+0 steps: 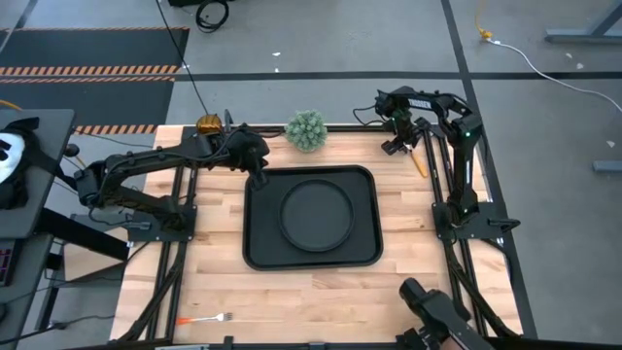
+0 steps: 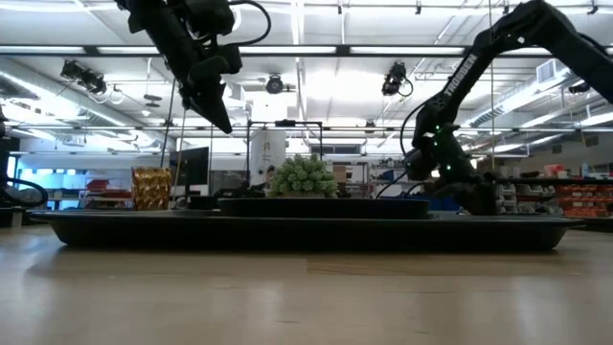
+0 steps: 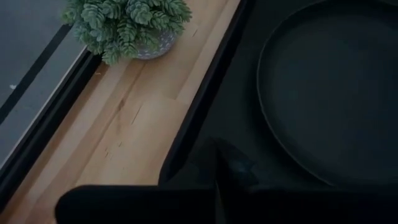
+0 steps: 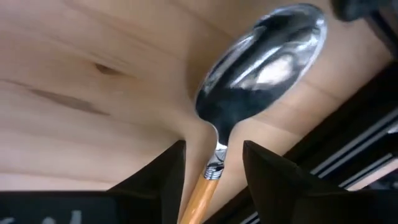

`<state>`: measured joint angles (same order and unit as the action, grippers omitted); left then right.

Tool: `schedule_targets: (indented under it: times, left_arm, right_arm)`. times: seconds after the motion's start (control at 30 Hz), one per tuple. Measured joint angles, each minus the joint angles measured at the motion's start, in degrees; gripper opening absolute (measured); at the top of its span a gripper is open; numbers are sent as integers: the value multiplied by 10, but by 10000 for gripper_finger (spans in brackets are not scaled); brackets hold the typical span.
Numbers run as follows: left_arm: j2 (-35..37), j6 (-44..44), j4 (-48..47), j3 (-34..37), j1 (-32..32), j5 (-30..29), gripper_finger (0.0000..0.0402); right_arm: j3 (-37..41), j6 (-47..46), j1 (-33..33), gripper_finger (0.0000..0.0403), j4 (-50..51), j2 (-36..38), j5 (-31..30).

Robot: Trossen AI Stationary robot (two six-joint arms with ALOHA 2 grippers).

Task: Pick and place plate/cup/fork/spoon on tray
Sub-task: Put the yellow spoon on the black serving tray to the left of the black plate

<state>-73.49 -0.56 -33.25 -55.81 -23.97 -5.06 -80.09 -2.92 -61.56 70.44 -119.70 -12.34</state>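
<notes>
1. The table, a light wooden top, fills the middle of the high view, with an arm mounted at each side edge.
2. The tray lies flat at the centre of the high view, long side running left to right. In the low view it is a dark band across the middle.
3. The plate sits inside the tray, roughly centred, with bare tray floor around it. The left wrist view shows its rim curving through the right half of the frame.
4. The left gripper hangs over the tray's upper-left corner in the high view, fingers clenched together and holding nothing. In the low view it points downward at the upper left, clear above the tray.
5. The right gripper is down at the table in the upper right of the high view. Its fingers are parted, one on each side of the spoon's neck in the right wrist view; I cannot tell whether they touch it.
6. A fuzzy green plant stands on the table just above the tray's top edge.
7. The spoon lies on the wood, shiny bowl ahead of the right gripper, orange handle between the fingers.
8. The cup stands at the table's upper-left edge, beside the left arm.
9. The fork, orange-handled, lies near the bottom-left of the table, well apart from the tray.
</notes>
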Motion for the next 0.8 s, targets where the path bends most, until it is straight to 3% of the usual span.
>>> schedule_targets:
  times: [0.4, 0.67, 0.8]
  left_arm:
    - [0, 4, -33, 0, 2, 1, 5]
    - [23, 17, -35, -1, 2, 4, 5]
    - [55, 14, -31, -2, -2, 3, 5]
  right_arm:
    - [-18, 94, -11, 102, 5, -16, 52]
    - [-20, 88, -21, 27, 1, -6, 92]
    - [-20, 69, -15, 13, 1, -6, 89]
